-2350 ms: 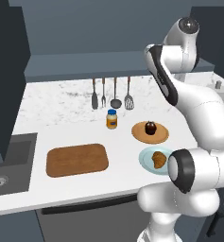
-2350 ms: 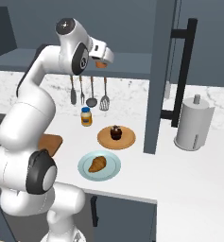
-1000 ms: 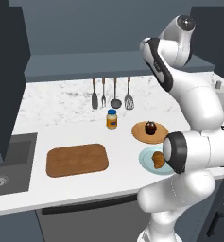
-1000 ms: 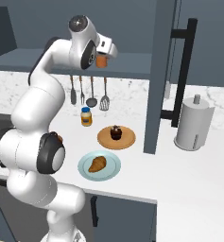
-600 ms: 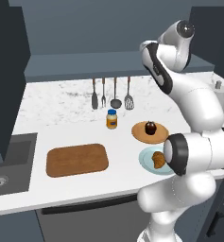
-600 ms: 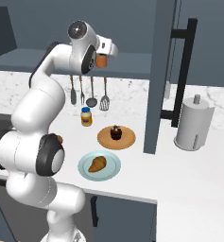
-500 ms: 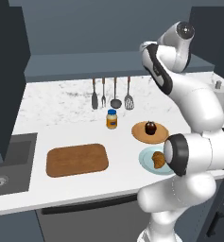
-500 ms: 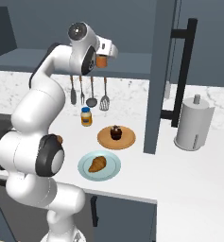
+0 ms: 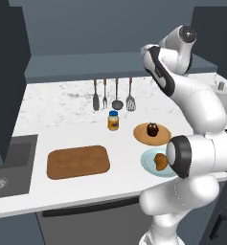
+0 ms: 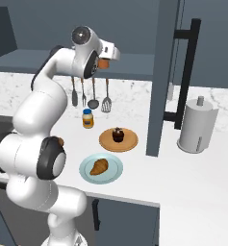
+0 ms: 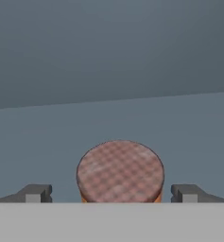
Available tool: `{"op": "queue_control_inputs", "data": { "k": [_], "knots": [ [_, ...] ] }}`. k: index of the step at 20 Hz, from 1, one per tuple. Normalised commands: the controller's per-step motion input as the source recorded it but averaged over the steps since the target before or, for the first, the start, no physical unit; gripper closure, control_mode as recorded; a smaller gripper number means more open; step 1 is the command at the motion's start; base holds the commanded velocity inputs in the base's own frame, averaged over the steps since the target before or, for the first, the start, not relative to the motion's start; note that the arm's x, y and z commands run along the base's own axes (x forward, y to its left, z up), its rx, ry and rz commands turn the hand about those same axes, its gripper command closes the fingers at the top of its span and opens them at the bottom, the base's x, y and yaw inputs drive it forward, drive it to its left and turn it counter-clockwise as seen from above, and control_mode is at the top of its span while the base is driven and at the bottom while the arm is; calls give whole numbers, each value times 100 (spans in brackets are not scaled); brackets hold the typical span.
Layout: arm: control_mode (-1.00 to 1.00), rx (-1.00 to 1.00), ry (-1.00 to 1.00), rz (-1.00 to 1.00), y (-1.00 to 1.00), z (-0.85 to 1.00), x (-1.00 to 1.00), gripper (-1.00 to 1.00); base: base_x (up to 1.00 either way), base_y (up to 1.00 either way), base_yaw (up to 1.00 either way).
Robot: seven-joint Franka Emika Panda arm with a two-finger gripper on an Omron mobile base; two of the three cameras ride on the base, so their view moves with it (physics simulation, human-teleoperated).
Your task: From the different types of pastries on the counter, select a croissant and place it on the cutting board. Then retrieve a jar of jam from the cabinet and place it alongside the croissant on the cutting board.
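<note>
On the bench, left to right: the cutting board lies bare, then a yellow jar, then the muffin on its tan plate, and the croissant on a pale plate — not yet on the board. Up at the cabinet, the tool has its fingers apart either side of the jar of jam, touching neither side. Closing off-centre could tip the jar or push it deeper along the ledge.
</note>
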Motion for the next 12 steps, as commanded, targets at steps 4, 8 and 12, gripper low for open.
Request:
{"op": "queue_control_inputs", "data": {
  "k": [4, 8, 12],
  "knots": [
    [-100, 0, 0, 6, -15, -16, 21, -100, 0, 0, 0],
    [-100, 0, 0, 5, -15, -7, 15, -100, 0, 0, 0],
    [-100, 0, 0, 3, -5, -4, 13, -100, 0, 0, 0]
  ]
}}
